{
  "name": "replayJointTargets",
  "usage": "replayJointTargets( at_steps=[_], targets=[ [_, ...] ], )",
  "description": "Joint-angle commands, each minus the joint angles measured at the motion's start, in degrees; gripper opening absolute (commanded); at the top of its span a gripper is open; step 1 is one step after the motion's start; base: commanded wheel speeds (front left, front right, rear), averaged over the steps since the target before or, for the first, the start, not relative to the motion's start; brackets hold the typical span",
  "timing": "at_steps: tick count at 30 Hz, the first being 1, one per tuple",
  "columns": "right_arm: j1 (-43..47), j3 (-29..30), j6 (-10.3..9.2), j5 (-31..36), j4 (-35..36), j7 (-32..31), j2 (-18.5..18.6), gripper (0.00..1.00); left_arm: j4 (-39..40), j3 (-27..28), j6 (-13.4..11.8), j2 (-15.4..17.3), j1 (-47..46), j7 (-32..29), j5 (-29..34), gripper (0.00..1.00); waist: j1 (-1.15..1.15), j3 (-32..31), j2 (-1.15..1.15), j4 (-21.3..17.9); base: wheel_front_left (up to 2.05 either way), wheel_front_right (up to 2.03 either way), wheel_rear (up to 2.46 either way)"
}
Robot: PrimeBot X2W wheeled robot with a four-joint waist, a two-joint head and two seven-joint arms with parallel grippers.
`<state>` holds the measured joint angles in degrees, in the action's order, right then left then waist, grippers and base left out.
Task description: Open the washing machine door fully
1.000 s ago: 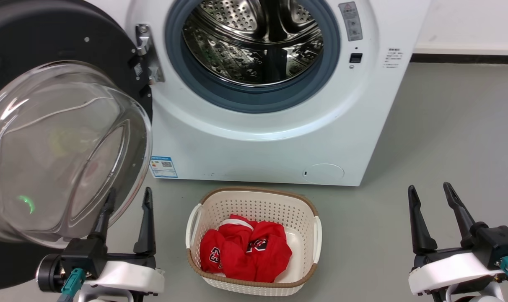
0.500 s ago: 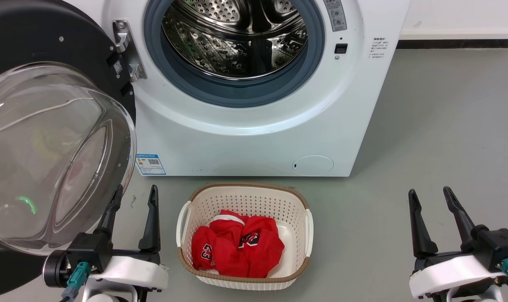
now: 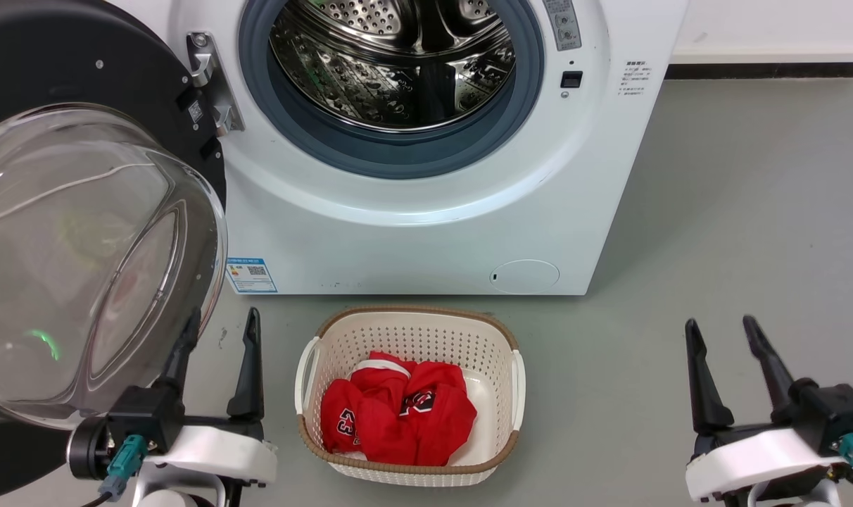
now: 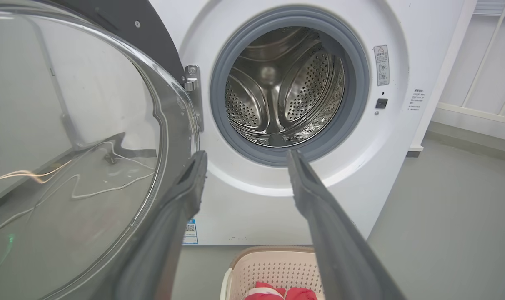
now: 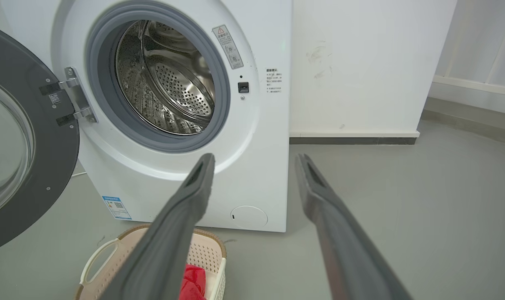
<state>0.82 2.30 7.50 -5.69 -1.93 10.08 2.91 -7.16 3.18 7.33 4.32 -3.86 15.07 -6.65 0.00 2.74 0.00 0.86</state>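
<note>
Well, from the head I see the washing machine door standing wide open left of the drum. My left gripper is spread close by its glass, my right gripper spread, well apart. Left wrist: the glass sits left of my fingers. Right wrist: the door is far left, the basket below.

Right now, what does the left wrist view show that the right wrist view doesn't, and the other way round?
Left wrist view: the left gripper, open, close beside the glass bowl of the washing machine door. Right wrist view: the right gripper, open, and the small round white flap low on the machine's front. Both: the door standing open, the steel drum, and the basket with red clothes.
</note>
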Motion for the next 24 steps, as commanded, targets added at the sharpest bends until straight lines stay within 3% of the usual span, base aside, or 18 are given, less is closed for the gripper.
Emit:
replayJointTargets(
  at_steps=[1,13,14,24],
  targets=[
    [0.08,-0.03,0.0,-0.04,-0.21,0.0,0.0,0.0,-0.23,-0.02,-0.01,-0.03,0.04,-0.02,-0.06,0.0,0.0,0.0,0.0,-0.01,0.0,0.0,0.0],
    [-0.33,-0.26,0.0,-14.69,-2.89,-2.0,0.62,0.0,-2.58,0.72,0.02,-0.44,-0.11,-3.92,-13.74,0.0,0.0,-0.24,0.0,-0.09,0.0,0.0,0.0],
    [-0.68,-0.26,0.0,-18.03,-3.31,-2.48,0.76,0.0,-2.68,0.76,0.02,-0.48,-0.16,-4.62,-16.93,0.0,0.0,-0.3,0.0,-0.11,0.0,0.0,0.0],
    [-1.6,-0.21,0.0,-27.34,-4.4,-3.89,1.07,0.0,-3.1,1.03,0.04,-0.6,-0.46,-6.74,-25.82,0.0,0.0,-0.49,0.0,-0.18,0.0,0.0,0.0]
  ],
)
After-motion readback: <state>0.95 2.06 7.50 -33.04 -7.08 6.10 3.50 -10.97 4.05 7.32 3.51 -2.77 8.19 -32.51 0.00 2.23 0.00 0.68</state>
